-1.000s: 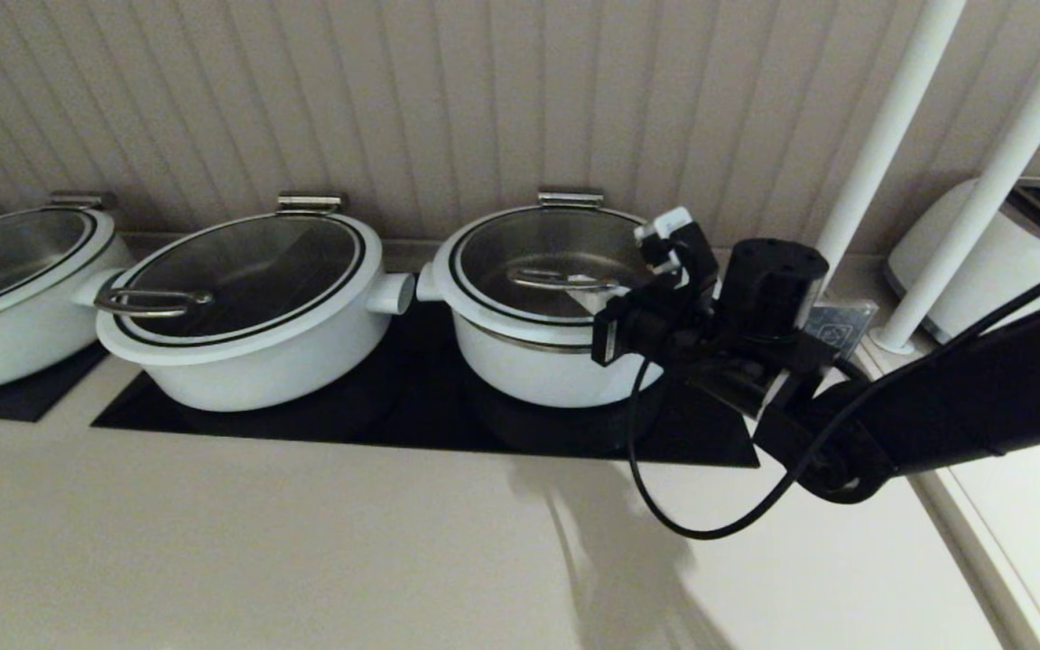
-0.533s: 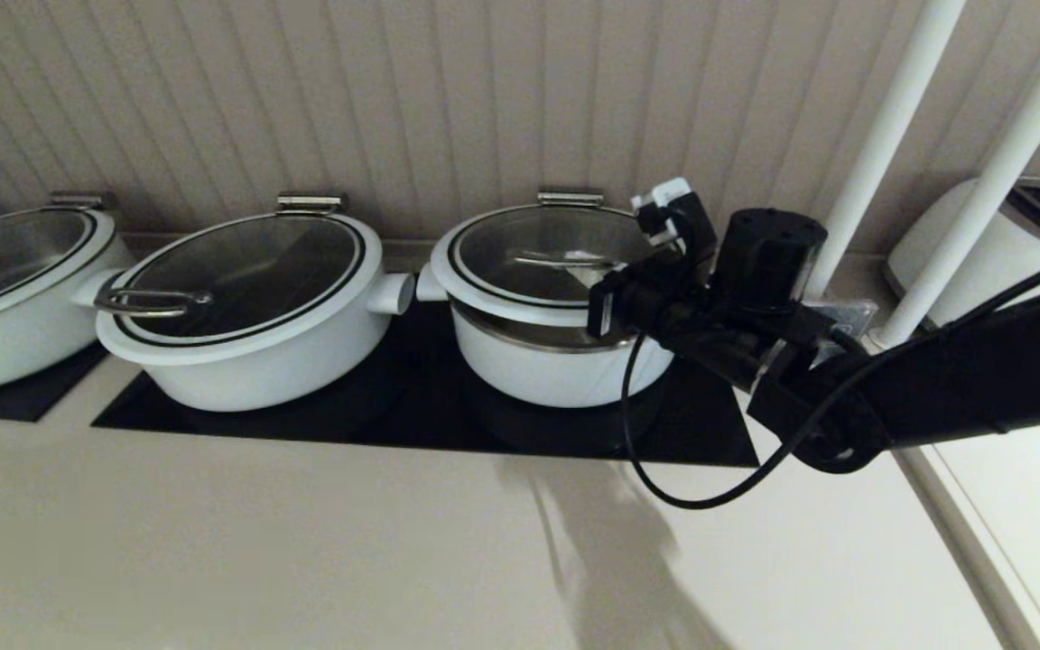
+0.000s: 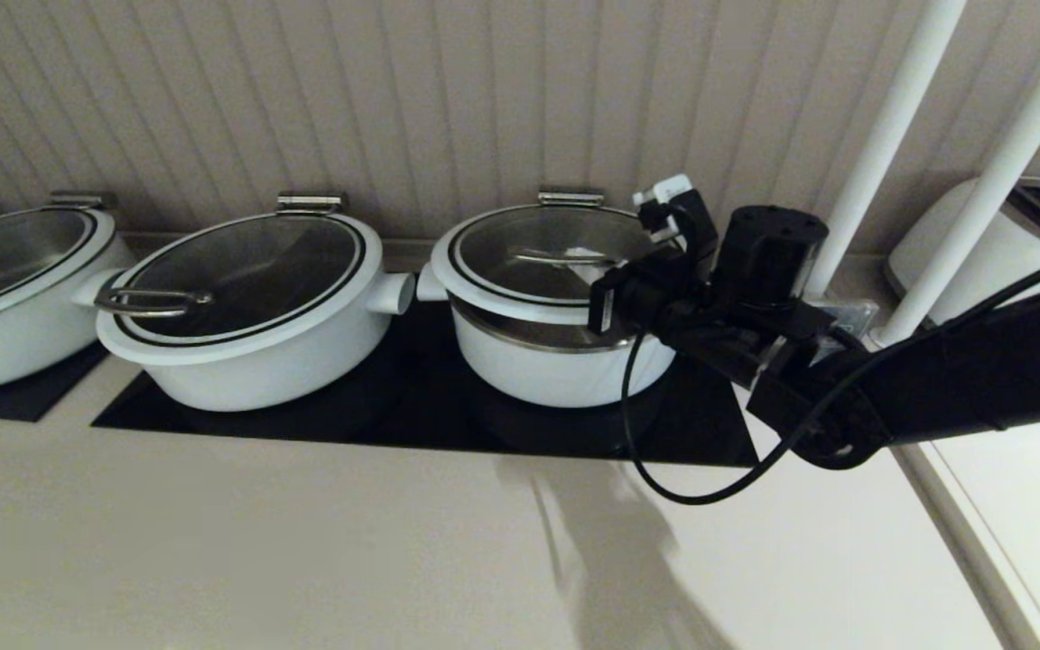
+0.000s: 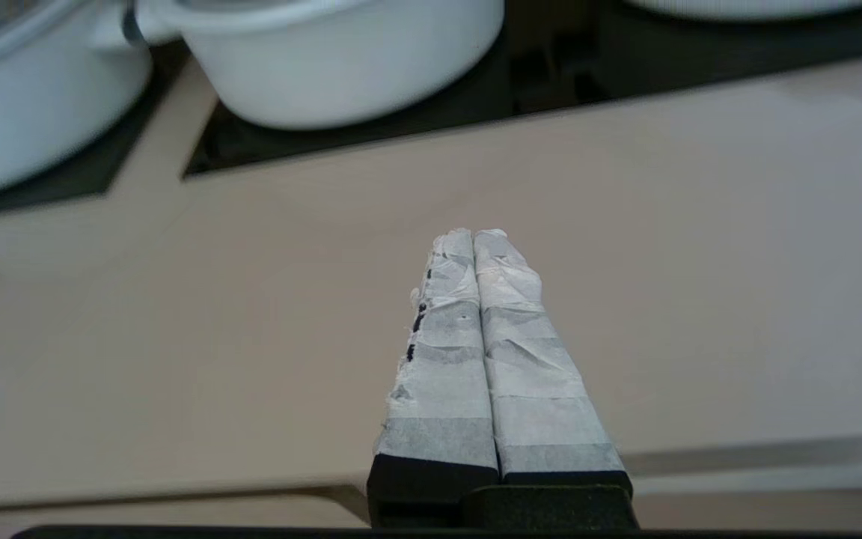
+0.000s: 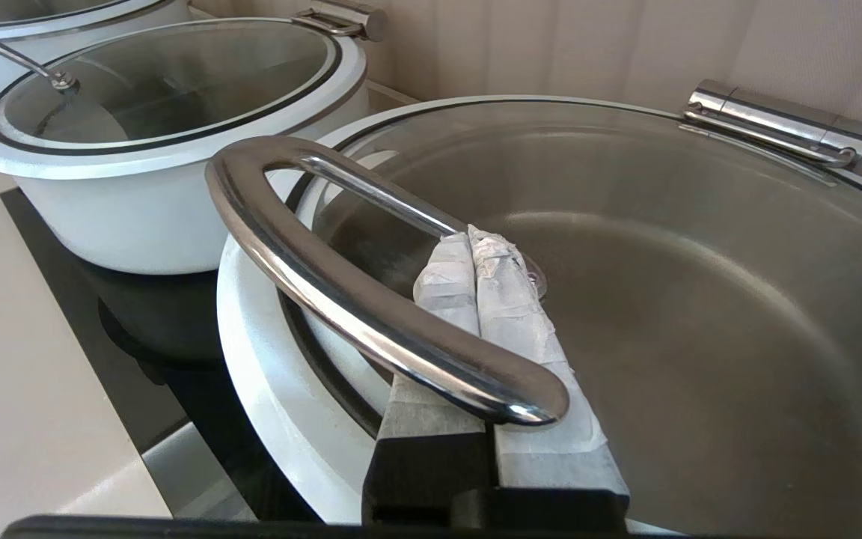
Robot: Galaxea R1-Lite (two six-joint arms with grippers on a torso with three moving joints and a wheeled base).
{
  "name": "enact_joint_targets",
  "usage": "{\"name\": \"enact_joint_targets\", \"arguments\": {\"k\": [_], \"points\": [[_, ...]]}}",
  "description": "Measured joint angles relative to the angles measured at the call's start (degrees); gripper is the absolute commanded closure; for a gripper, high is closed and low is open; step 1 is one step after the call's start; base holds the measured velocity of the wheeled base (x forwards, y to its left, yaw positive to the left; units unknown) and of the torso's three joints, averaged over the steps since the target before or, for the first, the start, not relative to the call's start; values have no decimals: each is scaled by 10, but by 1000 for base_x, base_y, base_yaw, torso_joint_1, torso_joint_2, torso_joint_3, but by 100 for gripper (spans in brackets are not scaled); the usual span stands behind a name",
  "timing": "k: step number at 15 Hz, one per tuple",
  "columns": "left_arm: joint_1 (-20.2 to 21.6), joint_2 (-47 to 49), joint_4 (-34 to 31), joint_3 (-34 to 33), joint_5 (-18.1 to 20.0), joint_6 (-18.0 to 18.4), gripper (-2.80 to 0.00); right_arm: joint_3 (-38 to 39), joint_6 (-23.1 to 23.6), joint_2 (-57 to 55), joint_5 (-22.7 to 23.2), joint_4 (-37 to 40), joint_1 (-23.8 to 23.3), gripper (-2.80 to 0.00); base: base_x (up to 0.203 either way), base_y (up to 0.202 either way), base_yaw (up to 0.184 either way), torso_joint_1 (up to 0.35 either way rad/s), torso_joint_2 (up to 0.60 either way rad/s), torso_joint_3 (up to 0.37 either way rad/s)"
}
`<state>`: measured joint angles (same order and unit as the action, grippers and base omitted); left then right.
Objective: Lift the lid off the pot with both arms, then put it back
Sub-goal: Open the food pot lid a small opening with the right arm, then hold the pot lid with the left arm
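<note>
The lid is tilted, its front edge raised off the pot and its hinge clip still at the back; a band of the pot's steel wall shows in the gap. My right gripper is shut, with its fingers pushed under the lid's steel bar handle. In the right wrist view the handle rests across the shut right gripper above the glass. My left gripper is shut and empty above the beige counter, out of the head view.
A wider oval pot with a loop-handled glass lid stands left of the pot, another at far left, on a black cooktop. Two white posts and a white toaster stand at right. The ribbed wall is close behind.
My right gripper has risen a little with the handle on it. The lid's front edge has lifted, opening a gap above the pot's rim. The rise slowed in the last half second.
</note>
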<state>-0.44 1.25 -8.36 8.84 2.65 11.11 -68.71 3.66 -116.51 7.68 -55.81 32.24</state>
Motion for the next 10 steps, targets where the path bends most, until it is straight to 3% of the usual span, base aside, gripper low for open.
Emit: {"name": "enact_joint_targets", "arguments": {"k": [4, 10], "points": [[-1, 55, 2, 56, 15, 2, 0, 0, 0, 0, -1, 0, -5, 0, 0, 0, 0, 0, 0, 0], [-2, 172, 51, 112, 144, 36, 0, -1, 0, 0, 0, -1, -18, 0, 0, 0, 0, 0, 0, 0]]}}
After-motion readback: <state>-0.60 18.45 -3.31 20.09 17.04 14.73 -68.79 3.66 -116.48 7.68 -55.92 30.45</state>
